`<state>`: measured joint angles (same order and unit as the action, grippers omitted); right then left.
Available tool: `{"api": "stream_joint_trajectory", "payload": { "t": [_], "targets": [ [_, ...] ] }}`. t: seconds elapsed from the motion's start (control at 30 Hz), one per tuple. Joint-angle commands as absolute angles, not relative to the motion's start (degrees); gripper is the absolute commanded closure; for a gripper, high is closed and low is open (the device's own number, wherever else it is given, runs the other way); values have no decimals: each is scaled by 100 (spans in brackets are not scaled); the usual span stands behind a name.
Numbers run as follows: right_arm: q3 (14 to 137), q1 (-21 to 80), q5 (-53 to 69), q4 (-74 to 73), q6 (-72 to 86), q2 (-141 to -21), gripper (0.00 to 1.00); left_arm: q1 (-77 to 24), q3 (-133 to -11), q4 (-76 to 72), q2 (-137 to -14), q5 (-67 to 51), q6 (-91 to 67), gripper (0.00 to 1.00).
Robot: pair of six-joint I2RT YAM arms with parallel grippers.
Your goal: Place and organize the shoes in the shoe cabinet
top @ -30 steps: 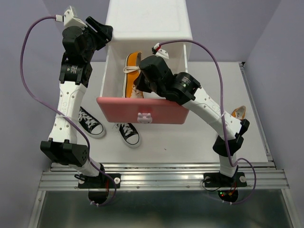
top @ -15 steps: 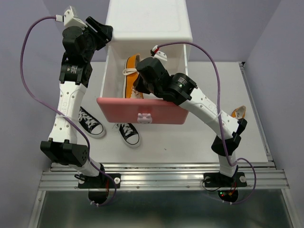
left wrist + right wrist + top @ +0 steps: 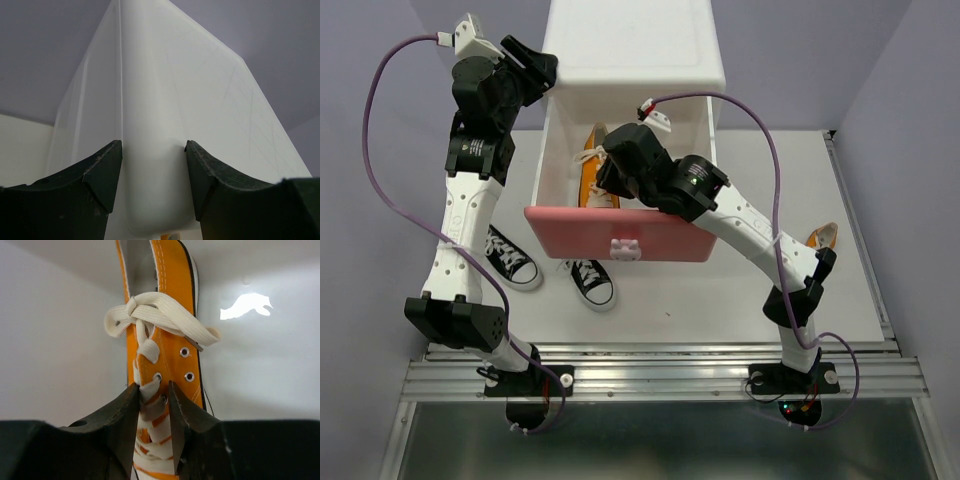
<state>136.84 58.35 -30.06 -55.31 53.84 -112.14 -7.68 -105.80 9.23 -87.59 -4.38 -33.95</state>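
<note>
Right gripper [image 3: 152,388] of mine sits barely parted astride the laces [image 3: 161,311] of the orange shoe [image 3: 172,285], pinching or not I cannot tell; its length runs straight ahead, heel farthest.

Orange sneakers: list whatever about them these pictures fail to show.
Loose orange sneaker: in the top view, the right arm covers all but one end.
Stowed orange sneaker: its toe is behind the pink drawer front in the top view and behind the fingers in the right wrist view.
Grip: the fingers flank the laces; whether they pinch them cannot be told.
</note>
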Motion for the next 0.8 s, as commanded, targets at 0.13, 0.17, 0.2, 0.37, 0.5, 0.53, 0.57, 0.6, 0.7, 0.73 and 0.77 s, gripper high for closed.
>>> {"api": "stream_joint_trajectory", "payload": {
  "t": [0.13,0.17,0.2,0.37,0.5,0.53,0.57,0.6,0.7,0.73,0.77],
  "targets": [
    [13746,5827,-3234,-5221,5520,-11074,52,-800,-10125,2487,-9035,-431,-3015,38],
    [13763,5827,-3234,-5221,5520,-11074,51,-800,-10125,2487,-9035,-431,-3023,38],
    [13772,5827,-3234,-5221,5520,-11074,51,-800,-10125,2487,-9026,-431,-3023,38],
    [13694,5827,-3076,-4633,5221,-10916,34,-800,-10116,2487,-9026,-422,-3041,38],
    [13500,5827,-3111,-3974,4940,-10653,25,-800,-10099,2479,-9026,-431,-3085,38],
    [13474,5827,-3172,-3738,4905,-10591,22,-800,-10099,2470,-9026,-439,-3085,38],
    [13448,5827,-3182,-3587,4756,-10495,15,-800,-10099,2470,-9035,-439,-3094,38],
    [13447,5827,-3182,-3447,4650,-10459,11,-800,-10099,2461,-9026,-439,-3094,38],
    [13386,5827,-3059,-2744,4159,-10257,0,-800,-10107,2470,-9026,-439,-3094,38],
    [13334,5827,-2893,-2290,3783,-10213,0,-800,-10099,2470,-9026,-439,-3102,38],
    [13281,5827,-2831,-2042,3597,-10143,0,-800,-10099,2461,-9026,-439,-3103,38]
  ]
}}
